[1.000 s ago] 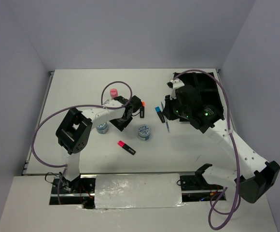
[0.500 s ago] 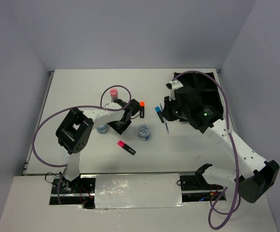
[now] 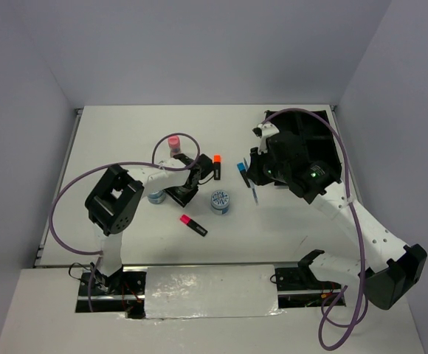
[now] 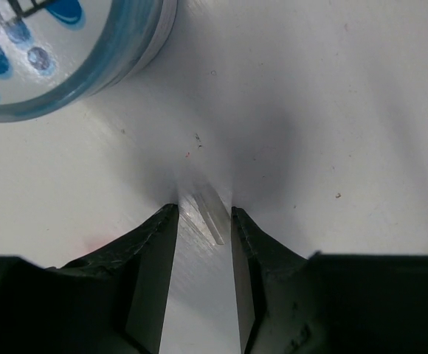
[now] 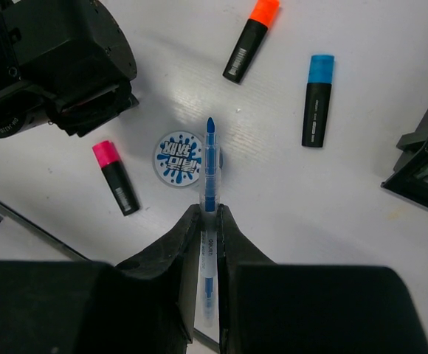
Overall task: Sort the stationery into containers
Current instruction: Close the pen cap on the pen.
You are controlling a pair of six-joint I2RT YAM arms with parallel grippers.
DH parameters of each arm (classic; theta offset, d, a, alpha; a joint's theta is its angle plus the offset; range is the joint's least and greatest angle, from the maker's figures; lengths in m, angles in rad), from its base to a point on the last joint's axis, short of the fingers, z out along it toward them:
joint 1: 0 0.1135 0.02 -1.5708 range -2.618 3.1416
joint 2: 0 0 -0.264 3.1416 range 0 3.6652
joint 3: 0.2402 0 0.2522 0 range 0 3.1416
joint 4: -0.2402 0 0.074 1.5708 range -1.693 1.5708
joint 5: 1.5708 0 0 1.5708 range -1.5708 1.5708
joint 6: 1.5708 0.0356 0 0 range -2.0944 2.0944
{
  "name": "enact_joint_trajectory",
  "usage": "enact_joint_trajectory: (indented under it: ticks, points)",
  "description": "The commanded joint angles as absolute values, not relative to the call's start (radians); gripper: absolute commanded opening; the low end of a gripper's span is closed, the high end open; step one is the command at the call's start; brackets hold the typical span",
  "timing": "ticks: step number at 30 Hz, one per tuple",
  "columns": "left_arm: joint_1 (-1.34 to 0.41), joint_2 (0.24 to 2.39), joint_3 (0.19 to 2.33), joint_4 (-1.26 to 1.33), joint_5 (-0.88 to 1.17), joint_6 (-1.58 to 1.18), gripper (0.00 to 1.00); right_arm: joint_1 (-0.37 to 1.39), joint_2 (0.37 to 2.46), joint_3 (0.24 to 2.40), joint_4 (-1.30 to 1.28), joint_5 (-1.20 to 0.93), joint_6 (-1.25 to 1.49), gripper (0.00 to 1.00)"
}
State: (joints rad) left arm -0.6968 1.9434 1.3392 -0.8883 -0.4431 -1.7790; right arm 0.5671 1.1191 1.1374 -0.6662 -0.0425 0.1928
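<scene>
Left claw [image 4: 204,214] has drawn back from the orange highlighter [image 3: 217,167] and is narrowing, now standing partly open over the desk [image 4: 332,110] near a blue-white tub [image 4: 52,51]. Right claw [image 5: 209,215] is pinching a blue pen [image 5: 209,158], beside the black organiser tray [image 3: 313,133].

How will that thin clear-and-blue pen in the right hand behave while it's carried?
Probably stiff: the thin clear-and-blue pen juts straight past the right hand without drooping. Likely light, being slim plastic. Its smooth round barrel might slip or swivel, since the hand pinches it at one narrow spot.
</scene>
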Motion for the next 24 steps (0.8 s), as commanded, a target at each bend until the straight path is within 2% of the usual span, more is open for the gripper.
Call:
enact_joint_trajectory:
  ticks: [1, 6, 7, 9, 11, 12, 13, 14, 19, 23, 24]
  points:
    - [-0.695, 1.953, 1.327, -0.899, -0.449, -1.795, 0.46, 0.577, 1.109, 1.134, -0.618, -0.051, 0.181, 0.0]
    - [-0.696, 1.959, 1.284, -0.847, -0.419, -1.779, 0.32, 0.577, 1.106, 1.129, -0.615, -0.052, 0.181, 0.0]
    - [-0.696, 1.956, 1.276, -0.83, -0.413, -1.775, 0.24, 0.578, 1.108, 1.126, -0.614, -0.057, 0.181, 0.0]
    - [-0.699, 1.947, 1.259, -0.812, -0.408, -1.761, 0.18, 0.577, 1.1, 1.114, -0.606, -0.07, 0.179, 0.0]
    - [-0.699, 1.919, 1.241, -0.767, -0.403, -1.744, 0.14, 0.578, 1.091, 1.103, -0.589, -0.123, 0.181, 0.0]
    - [-0.703, 1.905, 1.236, -0.735, -0.4, -1.7, 0.1, 0.58, 1.074, 1.086, -0.578, -0.145, 0.183, 0.0]
    - [-0.704, 1.864, 1.229, -0.694, -0.394, -1.665, 0.02, 0.578, 1.062, 1.074, -0.546, -0.173, 0.189, 0.0]
    - [-0.706, 1.836, 1.212, -0.595, -0.388, -1.629, 0.0, 0.578, 1.045, 1.056, -0.519, -0.24, 0.193, 0.0]
    - [-0.719, 1.616, 1.128, -0.148, -0.289, -1.208, 0.0, 0.592, 0.836, 0.861, -0.321, -0.256, 0.332, 0.0]
    - [-0.724, 1.406, 0.999, 0.212, -0.064, -0.949, 0.0, 0.679, 0.675, 0.636, -0.138, -0.273, 0.471, 0.0]
    - [-0.73, 1.358, 0.962, 0.379, -0.02, -0.924, 0.0, 0.705, 0.619, 0.602, -0.102, -0.249, 0.513, 0.0]
